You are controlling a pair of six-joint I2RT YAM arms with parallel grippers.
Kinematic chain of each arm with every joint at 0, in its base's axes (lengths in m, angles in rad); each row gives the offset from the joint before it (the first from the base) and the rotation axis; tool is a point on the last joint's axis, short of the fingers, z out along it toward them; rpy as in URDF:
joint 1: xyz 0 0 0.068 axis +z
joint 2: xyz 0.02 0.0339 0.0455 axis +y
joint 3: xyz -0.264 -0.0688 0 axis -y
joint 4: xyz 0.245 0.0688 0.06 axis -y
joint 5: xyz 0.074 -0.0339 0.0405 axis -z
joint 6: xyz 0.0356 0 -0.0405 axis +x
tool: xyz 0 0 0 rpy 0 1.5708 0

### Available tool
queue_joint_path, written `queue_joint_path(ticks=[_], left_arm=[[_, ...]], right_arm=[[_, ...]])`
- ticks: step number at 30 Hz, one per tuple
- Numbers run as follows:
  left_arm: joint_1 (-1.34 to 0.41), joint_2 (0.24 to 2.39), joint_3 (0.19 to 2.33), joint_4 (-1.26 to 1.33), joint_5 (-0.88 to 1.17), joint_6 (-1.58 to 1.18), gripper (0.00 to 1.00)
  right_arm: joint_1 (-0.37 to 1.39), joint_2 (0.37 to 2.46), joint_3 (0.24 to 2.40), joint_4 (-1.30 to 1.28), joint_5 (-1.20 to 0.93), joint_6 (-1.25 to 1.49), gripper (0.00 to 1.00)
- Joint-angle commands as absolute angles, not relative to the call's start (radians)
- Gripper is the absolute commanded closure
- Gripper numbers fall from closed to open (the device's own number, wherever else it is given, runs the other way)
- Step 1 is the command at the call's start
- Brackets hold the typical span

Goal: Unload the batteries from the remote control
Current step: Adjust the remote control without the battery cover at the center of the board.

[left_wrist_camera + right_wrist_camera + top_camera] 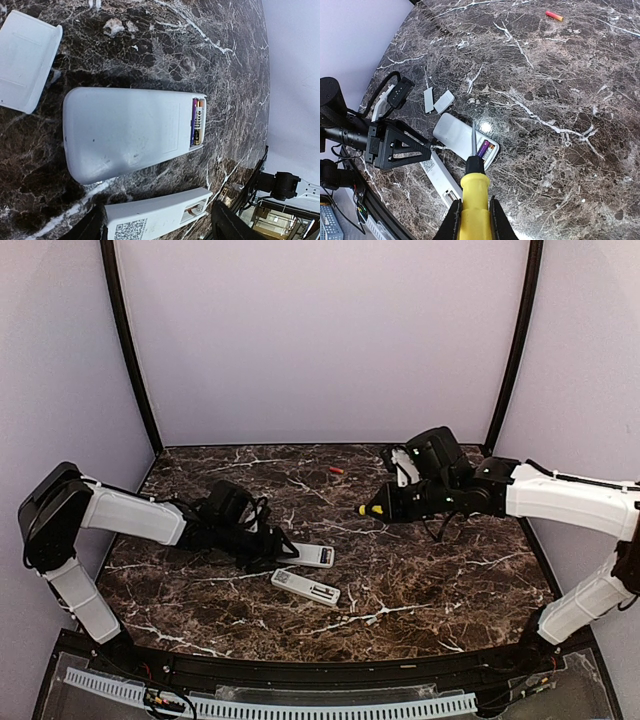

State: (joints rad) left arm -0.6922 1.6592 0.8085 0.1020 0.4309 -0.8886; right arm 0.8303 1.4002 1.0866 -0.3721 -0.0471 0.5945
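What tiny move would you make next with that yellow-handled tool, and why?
Probably lower the yellow-handled tool, clamped in the right gripper, until its tip reaches the battery in the wide white remote. The remote lies open, the cell exposed, and the tip points that way without touching.

Table [570, 150]: glossy dark marble-look. Remote [125, 132]: matt white plastic, scuffed. Screwdriver [475, 200]: yellow plastic handle, metal shaft.
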Motion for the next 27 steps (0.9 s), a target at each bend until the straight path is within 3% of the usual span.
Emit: queue_joint_path(ticks=[1,27], left_arm=[[-0.702,1.672,0.847,0.062,0.401,-0.857,0.29],[-0.704,1.816,0.989,0.032,0.324,-0.797,0.28]], right_arm=[[0.821,1.371,1.069,-0.355,-0.032,0.609,1.00],[0.815,1.366,1.062,-0.348,-0.035,0.615,1.00]])
